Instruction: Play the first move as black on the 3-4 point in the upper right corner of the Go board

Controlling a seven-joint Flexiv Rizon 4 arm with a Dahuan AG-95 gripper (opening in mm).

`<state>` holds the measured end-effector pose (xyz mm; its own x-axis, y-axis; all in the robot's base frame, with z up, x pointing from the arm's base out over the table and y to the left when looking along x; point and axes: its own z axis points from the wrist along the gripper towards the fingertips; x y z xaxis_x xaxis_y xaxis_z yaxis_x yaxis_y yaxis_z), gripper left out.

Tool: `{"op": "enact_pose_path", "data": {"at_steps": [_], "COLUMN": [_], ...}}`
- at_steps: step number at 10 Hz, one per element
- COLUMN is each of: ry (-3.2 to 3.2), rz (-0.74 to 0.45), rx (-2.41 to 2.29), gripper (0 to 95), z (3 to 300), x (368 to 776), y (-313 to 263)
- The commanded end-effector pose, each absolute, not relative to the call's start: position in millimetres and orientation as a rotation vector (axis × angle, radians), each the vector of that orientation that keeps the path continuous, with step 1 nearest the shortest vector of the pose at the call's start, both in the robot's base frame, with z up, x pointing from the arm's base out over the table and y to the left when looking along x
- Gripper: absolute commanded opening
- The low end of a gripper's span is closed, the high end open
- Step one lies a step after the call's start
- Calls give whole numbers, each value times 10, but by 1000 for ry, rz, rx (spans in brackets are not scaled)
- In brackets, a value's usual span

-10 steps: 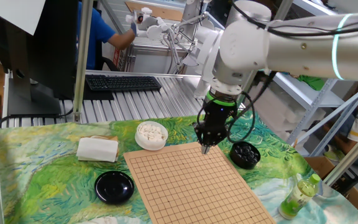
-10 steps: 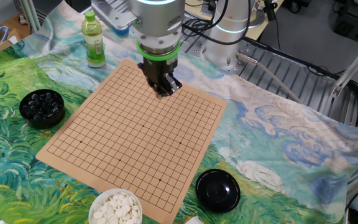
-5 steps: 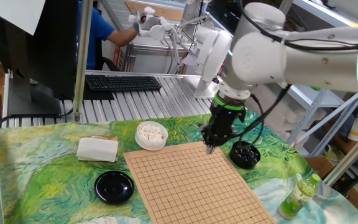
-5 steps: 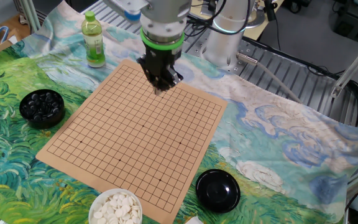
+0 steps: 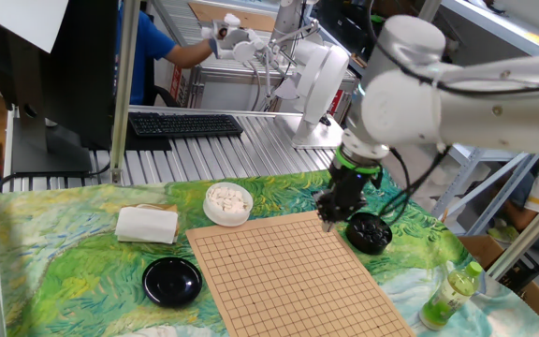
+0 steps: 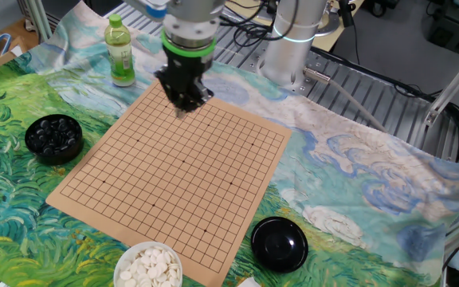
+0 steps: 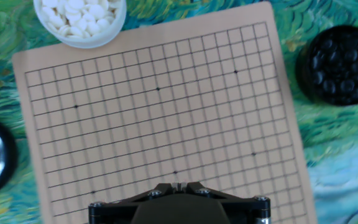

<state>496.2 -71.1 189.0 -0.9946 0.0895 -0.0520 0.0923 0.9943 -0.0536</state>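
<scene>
Above Go board (image 6: 174, 175): pincer (image 6: 183, 108) fully closed, empty.

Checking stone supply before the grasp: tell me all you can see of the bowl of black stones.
The bowl of black stones is a round, dark, open-topped bowl, upright on the patterned cloth, just off one side of the Go board without touching it. It looks well filled with small glossy black stones piled loosely. No lid is on it. Nothing touches it: the claw hangs shut over the board's middle, short of the bowl.
</scene>
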Motion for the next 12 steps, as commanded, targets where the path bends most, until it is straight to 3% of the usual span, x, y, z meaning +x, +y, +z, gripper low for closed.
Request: {"op": "enact_pose_path", "data": {"at_steps": [1, 5, 12], "ry": [3057, 3087, 3167], "rz": [-93, -190, -94], "rx": [103, 20, 70], "gripper": [0, 0, 0], "z": [1833, 1954, 2027], "x": [4983, 5269, 5701], "y": [-843, -1104, -1664]}}
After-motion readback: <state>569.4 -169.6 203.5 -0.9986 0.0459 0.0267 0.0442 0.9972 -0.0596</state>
